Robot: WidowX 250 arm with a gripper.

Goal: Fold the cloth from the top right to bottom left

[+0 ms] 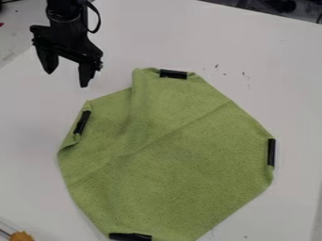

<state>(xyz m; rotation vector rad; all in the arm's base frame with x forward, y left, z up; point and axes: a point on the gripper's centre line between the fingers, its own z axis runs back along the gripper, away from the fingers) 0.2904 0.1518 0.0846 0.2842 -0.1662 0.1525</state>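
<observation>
Green cloth (182,174) lies spread on the white bench (277,70), taking up the centre and lower part of the frame, its outline roughly eight-sided, with a crease slanting across it and a loose ripple near its upper left. Black strips sit at four of its edges: top, left, right and bottom left. The black claw (66,77) hangs at the upper left, apart from the cloth, its two fingers well spread with nothing between them.
</observation>
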